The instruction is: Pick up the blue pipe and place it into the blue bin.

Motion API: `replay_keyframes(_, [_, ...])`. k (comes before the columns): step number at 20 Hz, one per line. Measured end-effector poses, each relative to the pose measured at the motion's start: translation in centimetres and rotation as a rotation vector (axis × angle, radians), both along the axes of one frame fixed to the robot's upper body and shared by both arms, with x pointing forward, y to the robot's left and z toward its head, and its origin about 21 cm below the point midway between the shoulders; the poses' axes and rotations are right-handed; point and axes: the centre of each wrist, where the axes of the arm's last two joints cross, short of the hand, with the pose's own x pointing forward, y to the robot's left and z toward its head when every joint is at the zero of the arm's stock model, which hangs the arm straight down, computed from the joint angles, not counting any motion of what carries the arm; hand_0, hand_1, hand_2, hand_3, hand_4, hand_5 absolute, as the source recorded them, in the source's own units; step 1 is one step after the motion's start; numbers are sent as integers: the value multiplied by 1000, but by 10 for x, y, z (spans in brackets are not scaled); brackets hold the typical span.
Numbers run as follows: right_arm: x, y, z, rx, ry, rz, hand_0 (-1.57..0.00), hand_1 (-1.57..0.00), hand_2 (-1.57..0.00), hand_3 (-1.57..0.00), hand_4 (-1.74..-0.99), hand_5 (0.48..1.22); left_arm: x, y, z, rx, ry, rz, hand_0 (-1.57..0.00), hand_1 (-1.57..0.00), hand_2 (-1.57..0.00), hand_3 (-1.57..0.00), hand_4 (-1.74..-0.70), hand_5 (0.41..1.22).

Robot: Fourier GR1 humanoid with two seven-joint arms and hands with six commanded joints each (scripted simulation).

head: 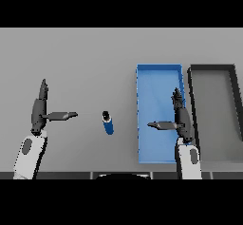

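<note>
The right hand (182, 120) hangs over the blue bin (159, 74), fingers straight and thumb out, holding nothing. The left hand (39, 109) is likewise spread. Between them the blue pipe (108, 123) stands on the table (85, 53) (probably light, rigid, slick); grip its midsection.

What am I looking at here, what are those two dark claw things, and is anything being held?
This is one picture, taken as from a humanoid robot's head, looking down at a grey table. The claw things are its hands on white and grey arms. The left hand is at the picture's left, the right hand is above the blue bin. Both have straight fingers with the thumb sticking out sideways, and neither holds anything. A short blue pipe stands on the table between the left hand and the bin, untouched. A dark bin sits beside the blue one, on the right.
</note>
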Motion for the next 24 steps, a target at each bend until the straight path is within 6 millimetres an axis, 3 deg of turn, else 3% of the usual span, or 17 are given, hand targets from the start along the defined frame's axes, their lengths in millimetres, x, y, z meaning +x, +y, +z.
replay_keyframes(6, [0, -4, 1, -2, -4, -2, 1, 1, 1, 1, -1205, 629, 2, -7, 0, 1, -3, -2, 1, 1, 1, 1, -966, 593])
replay_keyframes(8, [-20, -26, 4, -224, -127, 60, 1, 1, 1, 1, -1197, 627, -16, 20, -7, 120, -6, -190, 1, 1, 1, 1, -960, 590])
replay_keyframes(10, [-28, -26, 9, -289, -143, 88, 1, 1, 1, 1, -1193, 622, -19, 31, -6, 160, 13, -265, 1, 1, 1, 1, -959, 592])
replay_keyframes(15, [-29, -29, 14, -315, -120, 98, 1, 1, 1, 1, -1192, 621, -22, 33, -2, 147, -2, -371, 1, 1, 1, 1, -976, 584])
replay_keyframes(19, [-25, -25, 17, -319, -129, 108, 1, 1, 1, 1, -1176, 615, -34, 23, 5, 170, 48, -530, 1, 1, 1, 1, -1048, 535])
replay_keyframes(24, [-28, -31, 17, -325, -118, 106, 1, 1, 1, 1, -1182, 618, -50, -18, -4, 156, 134, -697, 1, 1, 1, 1, -1132, 475])
